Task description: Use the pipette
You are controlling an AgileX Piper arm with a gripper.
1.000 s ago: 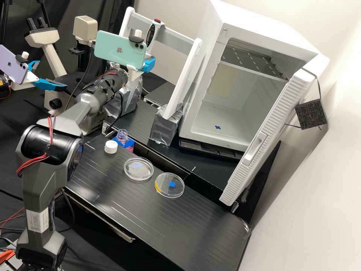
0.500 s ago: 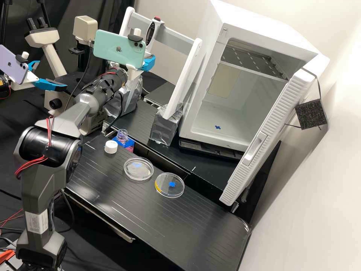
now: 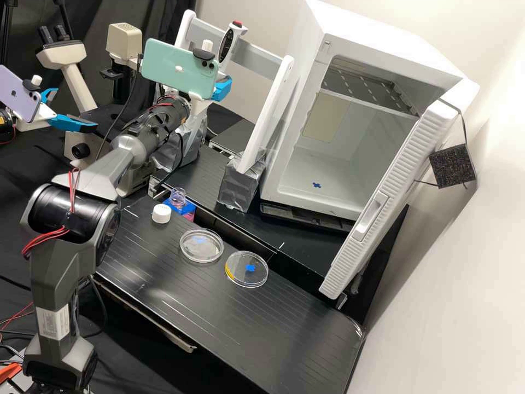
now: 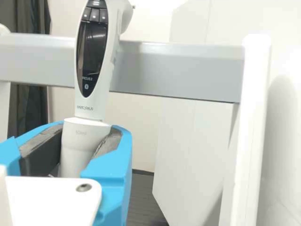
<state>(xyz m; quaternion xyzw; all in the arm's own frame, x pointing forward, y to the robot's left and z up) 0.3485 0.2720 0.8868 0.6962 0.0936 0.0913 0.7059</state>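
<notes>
Beside the grey rail of the white rack, my gripper (image 3: 221,91) holds the white pipette (image 3: 233,37), whose red-tipped top rises above the rail. In the wrist view the blue fingers of the gripper (image 4: 84,141) are shut around the lower body of the pipette (image 4: 92,52), just below its dark display. It stands nearly upright, leaning slightly; its lower end is hidden. On the bench are an open bottle (image 3: 178,197) with a blue holder and pink liquid, a white cap (image 3: 161,214), and two clear dishes (image 3: 201,253) (image 3: 246,278).
The rack's white upright (image 3: 268,115) stands right of the gripper, next to the open white incubator (image 3: 339,200). Its door (image 3: 391,194) swings out over the bench. A microscope (image 3: 61,54) and another arm's blue fingers (image 3: 71,123) are at the left.
The gripper has shifted right with the pipette, whose top now stands higher and farther right over the rail. The bottle, cap and dishes have stayed put.
</notes>
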